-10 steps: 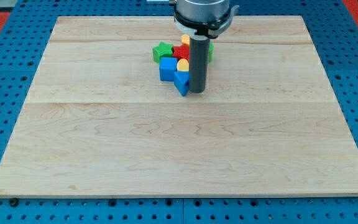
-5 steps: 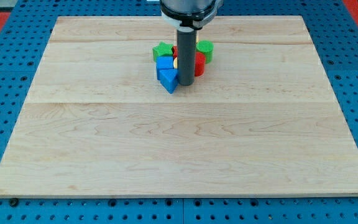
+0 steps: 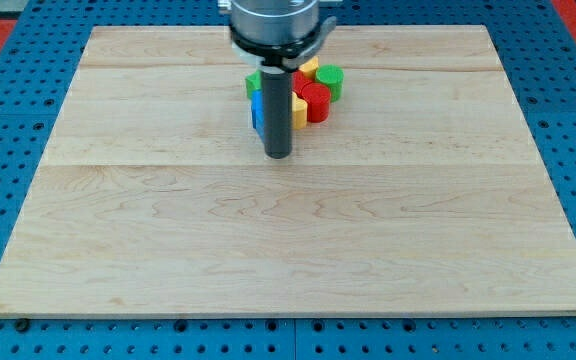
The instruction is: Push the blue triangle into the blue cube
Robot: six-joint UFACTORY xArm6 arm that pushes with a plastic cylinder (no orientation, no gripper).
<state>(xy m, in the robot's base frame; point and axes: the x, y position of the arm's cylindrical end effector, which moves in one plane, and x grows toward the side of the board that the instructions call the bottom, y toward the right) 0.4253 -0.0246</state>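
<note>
My tip rests on the wooden board, just below a cluster of blocks near the view's top centre. The rod stands in front of the blue blocks. Only a strip of blue shows at the rod's left edge. I cannot tell whether that strip is the blue cube or the blue triangle, or how the two sit against each other.
Around the rod are a green block at the left, a red cylinder, a green cylinder, a yellow block and another yellow piece at the right.
The rod has moved to the view's left and slightly down. The blue triangle slid left with it and is now hidden behind the rod. The red and yellow blocks are uncovered.
</note>
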